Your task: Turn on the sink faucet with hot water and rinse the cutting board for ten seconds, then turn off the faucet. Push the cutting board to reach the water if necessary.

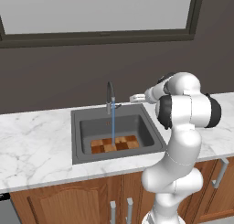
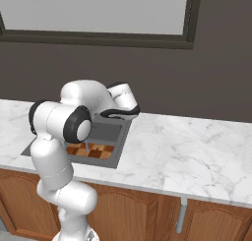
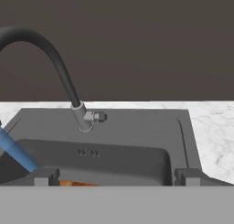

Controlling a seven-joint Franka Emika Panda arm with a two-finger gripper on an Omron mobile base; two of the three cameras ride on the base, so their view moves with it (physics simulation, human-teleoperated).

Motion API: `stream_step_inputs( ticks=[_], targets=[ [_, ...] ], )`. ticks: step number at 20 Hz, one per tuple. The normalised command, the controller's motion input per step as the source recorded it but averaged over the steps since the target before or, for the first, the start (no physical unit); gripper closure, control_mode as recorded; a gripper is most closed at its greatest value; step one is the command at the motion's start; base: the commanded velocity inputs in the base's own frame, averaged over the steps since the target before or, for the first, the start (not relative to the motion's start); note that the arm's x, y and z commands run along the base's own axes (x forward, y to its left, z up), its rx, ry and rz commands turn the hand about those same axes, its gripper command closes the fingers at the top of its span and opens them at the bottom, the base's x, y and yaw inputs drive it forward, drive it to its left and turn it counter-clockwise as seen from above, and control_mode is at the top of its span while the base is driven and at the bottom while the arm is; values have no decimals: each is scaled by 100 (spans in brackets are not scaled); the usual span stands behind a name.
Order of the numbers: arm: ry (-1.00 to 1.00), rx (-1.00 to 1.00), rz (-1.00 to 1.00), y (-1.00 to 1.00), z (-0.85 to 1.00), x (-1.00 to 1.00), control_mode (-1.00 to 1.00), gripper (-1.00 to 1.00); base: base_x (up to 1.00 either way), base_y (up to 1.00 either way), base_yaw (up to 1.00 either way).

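Looking from the left base view, you see white marble counter (image 1: pixel 32 136) at the left, then the sink (image 1: pixel 77 141) set into it. The faucet (image 1: pixel 110 97) stands at the back rim, and the water (image 1: pixel 113 125) drops from its spout in a thin blue line straight onto the cutting board (image 1: pixel 125 143), which lies flat on the basin floor toward the front. Further right, your gripper (image 1: pixel 133 98) hangs over the back right corner of the sink, near the faucet but apart from it. In the hand view the water crosses the lower left as a slanted blue band, the faucet's lever (image 3: pixel 98 116) sticks out to the right of its base, and the two fingertips (image 3: pixel 43 177) stand far apart at the bottom, so your jaws are wide with nothing between them. Wooden cabinets (image 1: pixel 91 200) run below the counter
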Motion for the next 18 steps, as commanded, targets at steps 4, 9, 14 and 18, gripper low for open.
stream_step_inputs(
  ticks=[4, 9, 14, 18],
  targets=[
    [0, 0, 0, 0, 0, 0, -100, -100, 0, 0, 0],
    [0, 0, 0, 0, 0, 0, -100, -100, 0, 0, 0],
    [0, 0, 0, 0, 0, 0, -100, -100, 0, 0, 0],
    [0, 0, 0, 0, 0, 0, -100, -100, 0, 0, 0]
  ],
)
